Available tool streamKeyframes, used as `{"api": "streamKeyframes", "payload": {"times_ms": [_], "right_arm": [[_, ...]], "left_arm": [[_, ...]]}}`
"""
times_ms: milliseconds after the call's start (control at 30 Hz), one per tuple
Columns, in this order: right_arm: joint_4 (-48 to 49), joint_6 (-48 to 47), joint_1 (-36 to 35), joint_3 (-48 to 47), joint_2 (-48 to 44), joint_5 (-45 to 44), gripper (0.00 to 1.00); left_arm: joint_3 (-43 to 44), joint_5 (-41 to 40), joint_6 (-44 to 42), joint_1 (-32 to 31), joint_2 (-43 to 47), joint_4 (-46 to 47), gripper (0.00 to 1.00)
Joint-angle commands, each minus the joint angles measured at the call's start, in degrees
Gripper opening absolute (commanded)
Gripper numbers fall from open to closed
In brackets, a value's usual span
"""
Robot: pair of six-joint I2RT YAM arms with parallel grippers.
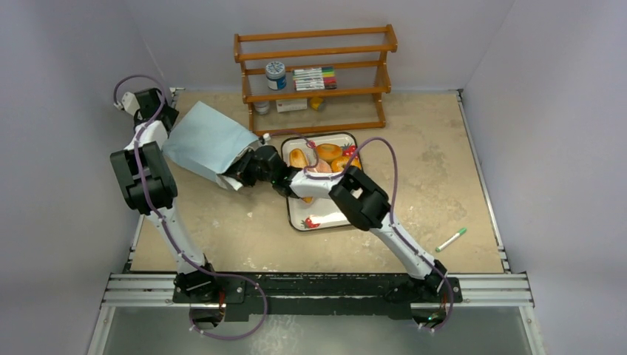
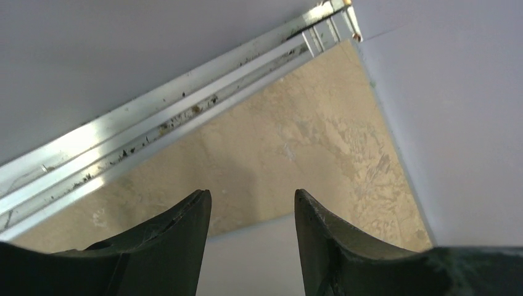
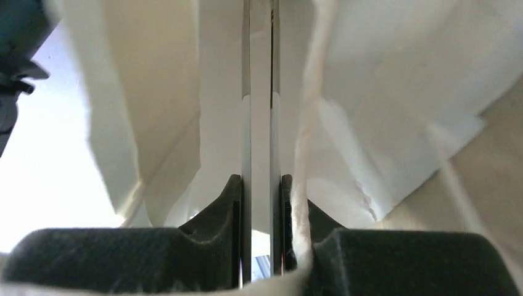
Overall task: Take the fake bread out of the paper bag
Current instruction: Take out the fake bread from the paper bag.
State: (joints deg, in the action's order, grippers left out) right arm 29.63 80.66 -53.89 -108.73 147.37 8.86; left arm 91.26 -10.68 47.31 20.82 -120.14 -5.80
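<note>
The light blue paper bag (image 1: 207,142) lies on its side at the back left, its mouth towards the tray. My right gripper (image 1: 238,175) is at that mouth, shut on a flat white panel of the bag (image 3: 260,92). A white cord handle (image 3: 305,123) runs past its right finger. No bread shows inside the bag. Several fake bread pieces lie on the tray, among them a golden loaf (image 1: 299,157) and an orange-brown ring (image 1: 327,151). My left gripper (image 1: 151,103) is open and empty over the bag's closed end (image 2: 247,253).
The strawberry-print white tray (image 1: 325,220) lies right of the bag, partly under my right arm. A wooden shelf (image 1: 314,74) with markers and a jar stands at the back. A green marker (image 1: 451,239) lies at the front right. Walls and a metal rail (image 2: 154,117) close the back-left corner.
</note>
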Motion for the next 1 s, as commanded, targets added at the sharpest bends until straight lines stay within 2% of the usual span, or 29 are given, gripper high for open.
{"api": "streamKeyframes", "payload": {"times_ms": [0,200,467,667,967], "right_arm": [[1.62,-4.79,0.39,11.24,-14.15,-5.01,0.00],[2.16,-7.03,0.11,25.80,-25.14,-6.32,0.00],[-3.45,-11.07,-2.68,34.97,-36.13,-8.69,0.00],[-3.43,-12.34,-3.39,47.63,-46.32,-10.45,0.00],[-11.85,-15.54,-6.36,57.15,-61.39,-14.52,0.00]], "left_arm": [[-1.81,0.57,1.86,-1.75,2.44,-0.20,0.52],[-3.11,0.24,3.15,-3.14,4.18,-0.35,0.52],[-5.06,-5.22,5.34,-4.55,12.38,0.49,0.53],[-7.76,-9.88,5.19,-4.86,18.18,1.58,0.54],[-11.89,-17.75,3.52,-8.77,28.00,-0.10,0.54]]}}
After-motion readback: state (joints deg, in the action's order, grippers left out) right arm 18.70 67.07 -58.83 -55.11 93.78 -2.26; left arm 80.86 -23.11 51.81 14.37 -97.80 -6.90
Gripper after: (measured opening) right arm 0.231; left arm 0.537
